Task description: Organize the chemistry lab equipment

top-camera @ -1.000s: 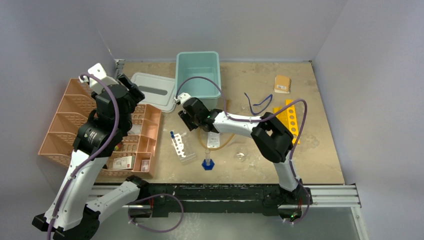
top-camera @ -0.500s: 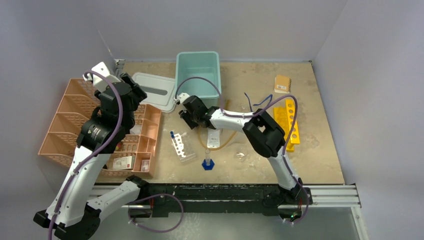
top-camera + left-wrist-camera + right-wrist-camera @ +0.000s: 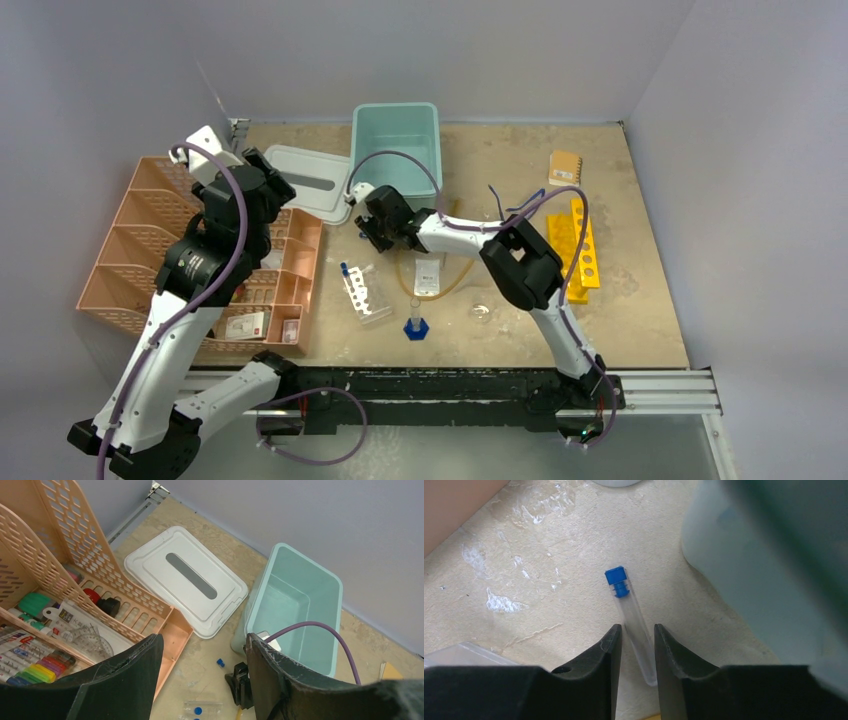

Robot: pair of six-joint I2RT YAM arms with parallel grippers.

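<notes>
A clear blue-capped tube (image 3: 631,615) lies flat on the table beside the teal bin (image 3: 744,565). My right gripper (image 3: 638,626) is low over it, and its fingers straddle the tube's lower half with only slivers of gap on either side. The gripper is open and the tube rests on the table. In the top view this gripper (image 3: 372,232) sits in front of the bin's near left corner. My left gripper (image 3: 202,642) hangs open and empty, high above the peach organizer (image 3: 150,250). The tube's blue cap (image 3: 220,663) shows between its fingers.
A white lid (image 3: 308,180) lies left of the teal bin (image 3: 397,145). A clear rack of blue-capped tubes (image 3: 360,293), a blue-based cylinder (image 3: 416,325), a white packet (image 3: 428,276), amber tubing (image 3: 455,283) and a glass dish (image 3: 481,312) lie near the front. Blue glasses (image 3: 515,207), a yellow rack (image 3: 578,248) and a notebook (image 3: 565,167) lie to the right.
My right gripper has slid a little to the left toward the bin's corner, and its jaws have narrowed round the tube. The left arm shifted slightly, then held still.
</notes>
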